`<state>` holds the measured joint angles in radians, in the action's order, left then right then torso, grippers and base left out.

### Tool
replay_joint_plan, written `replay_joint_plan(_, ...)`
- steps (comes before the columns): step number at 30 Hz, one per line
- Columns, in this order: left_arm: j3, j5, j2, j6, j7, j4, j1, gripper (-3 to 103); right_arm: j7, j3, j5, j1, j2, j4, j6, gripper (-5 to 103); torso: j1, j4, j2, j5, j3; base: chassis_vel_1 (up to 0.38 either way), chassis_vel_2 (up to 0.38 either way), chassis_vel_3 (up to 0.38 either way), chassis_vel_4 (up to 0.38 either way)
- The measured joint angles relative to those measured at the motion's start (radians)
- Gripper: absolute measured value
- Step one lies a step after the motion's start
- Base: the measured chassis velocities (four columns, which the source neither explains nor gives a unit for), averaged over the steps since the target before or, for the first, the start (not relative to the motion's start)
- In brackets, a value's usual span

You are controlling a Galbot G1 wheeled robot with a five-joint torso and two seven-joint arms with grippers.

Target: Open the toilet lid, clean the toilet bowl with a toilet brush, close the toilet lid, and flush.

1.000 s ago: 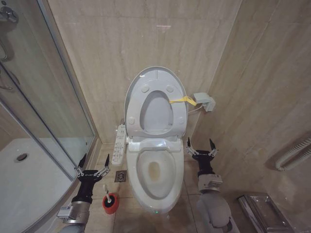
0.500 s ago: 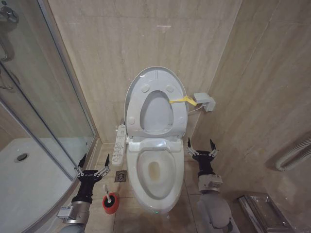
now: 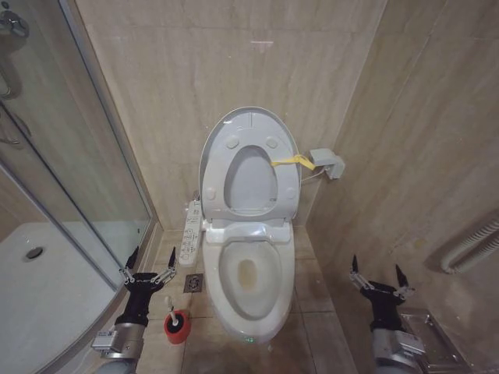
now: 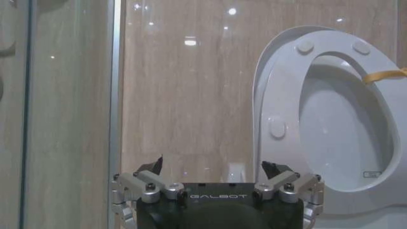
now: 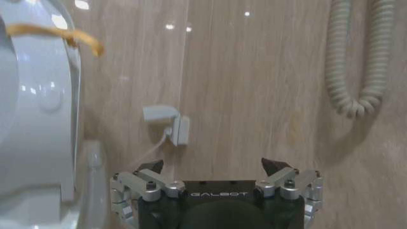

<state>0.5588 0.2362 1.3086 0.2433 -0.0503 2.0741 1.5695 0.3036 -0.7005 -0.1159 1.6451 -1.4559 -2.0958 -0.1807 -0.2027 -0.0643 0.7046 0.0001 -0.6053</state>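
Lid: toilet lid is seen raised against the wall, toilet bowl exposed | Brush: toilet brush is stood upright in its red holder, just below and right of the left gripper, handle vertical | Left gripper: spread wide, nothing held, nearer arm | Right gripper: spread wide, empty, well apart beyond the bowl

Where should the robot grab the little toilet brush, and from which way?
Best the pale handle of the toilet brush, near its top, from above. It stands upright in its red base on the floor, so the stick pokes up free. The open left gripper is nearest, just behind it.
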Motion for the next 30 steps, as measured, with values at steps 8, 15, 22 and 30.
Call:
replay_joint_plan(8,0.000,0.000,0.000,0.000,0.000,0.000,0.000,100,-0.036,0.073,0.012,-0.060,-0.005,0.024,-0.004,100,0.000,0.0001,0.000,-0.0001,0.000,0.000,0.000,0.000,0.000)
replay_joint_plan(15,0.000,0.000,0.000,0.000,0.000,0.000,0.000,100,-0.046,0.095,0.021,-0.155,-0.006,0.071,-0.010,100,0.000,0.0003,0.000,0.0000,0.000,0.000,0.000,0.000,0.000)
replay_joint_plan(22,0.000,0.000,0.000,0.000,0.000,0.000,0.000,100,-0.056,0.087,0.002,-0.287,0.045,0.145,-0.011,100,0.000,0.0003,0.000,-0.0001,0.000,0.000,0.000,0.000,0.000)
replay_joint_plan(30,0.000,0.000,0.000,0.000,0.000,0.000,0.000,100,-0.083,0.096,-0.050,-0.400,0.085,0.217,-0.010,100,0.000,0.0002,0.000,0.0000,0.000,0.000,0.000,0.000,0.000)
